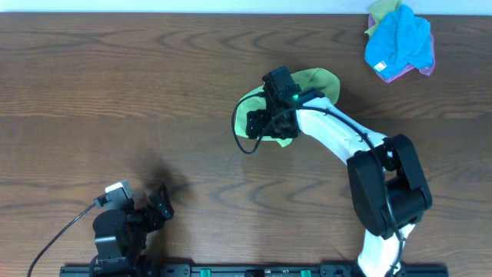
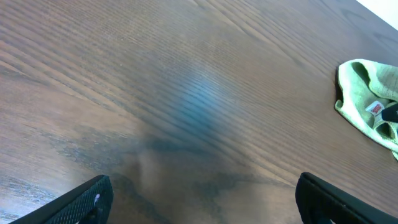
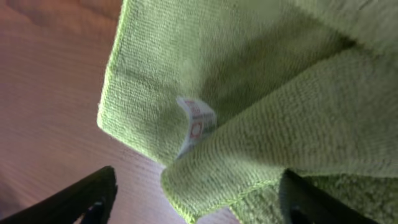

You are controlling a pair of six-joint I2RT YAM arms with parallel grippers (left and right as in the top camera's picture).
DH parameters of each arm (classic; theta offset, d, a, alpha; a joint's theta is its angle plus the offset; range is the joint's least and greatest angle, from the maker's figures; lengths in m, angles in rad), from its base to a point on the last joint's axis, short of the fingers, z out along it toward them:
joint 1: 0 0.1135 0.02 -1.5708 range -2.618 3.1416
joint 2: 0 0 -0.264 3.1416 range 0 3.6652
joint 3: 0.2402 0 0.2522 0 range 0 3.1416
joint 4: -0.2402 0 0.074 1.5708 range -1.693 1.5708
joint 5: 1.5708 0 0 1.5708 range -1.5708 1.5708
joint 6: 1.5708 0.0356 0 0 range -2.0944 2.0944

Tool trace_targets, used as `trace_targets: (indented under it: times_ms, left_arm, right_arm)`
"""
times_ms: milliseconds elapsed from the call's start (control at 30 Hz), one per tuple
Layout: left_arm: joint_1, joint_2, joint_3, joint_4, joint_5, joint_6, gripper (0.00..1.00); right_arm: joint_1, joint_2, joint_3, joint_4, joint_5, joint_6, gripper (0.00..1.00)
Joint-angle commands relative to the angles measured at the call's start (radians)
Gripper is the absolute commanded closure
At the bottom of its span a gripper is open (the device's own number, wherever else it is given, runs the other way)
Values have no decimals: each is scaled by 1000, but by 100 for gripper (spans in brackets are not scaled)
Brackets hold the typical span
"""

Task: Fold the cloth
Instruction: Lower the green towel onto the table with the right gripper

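The right gripper (image 3: 198, 198), jaws apart, straddles a doubled edge of the cloth (image 3: 249, 81) (the left gripper (image 2: 202, 199), also spread, sits well apart).

One sewn-in label (image 3: 196, 126) noted: small, white, red print, fixed to the cloth (image 3: 267, 74) at a folded edge near its corner. The print is too blurred to read. No other marking is legible.

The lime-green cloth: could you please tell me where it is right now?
Overhead, the cloth lies bunched near the table's middle, directly under the right hand; the blue cloth sits away at the far right corner.
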Motion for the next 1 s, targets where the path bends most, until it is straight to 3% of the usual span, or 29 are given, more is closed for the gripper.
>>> trace_targets:
  times_ms: [0, 233, 400, 467, 633, 967]
  left_arm:
    - [0, -5, -8, -30, 4, -4, 5]
    - [0, -5, -8, -30, 3, -4, 5]
    - [0, -5, -8, -30, 3, -4, 5]
    - [0, -5, -8, -30, 3, -4, 5]
    - [0, -5, -8, -30, 3, -4, 5]
    - [0, -5, -8, -28, 4, -5, 5]
  right_arm:
    - [9, 8, 2, 9, 44, 28, 26]
    - [9, 54, 2, 21, 42, 35, 30]
    - [9, 66, 2, 26, 43, 35, 43]
    - [9, 66, 2, 33, 43, 35, 54]
    - [9, 64, 3, 42, 72, 31, 99]
    - [7, -76, 23, -38, 179, -21, 99]
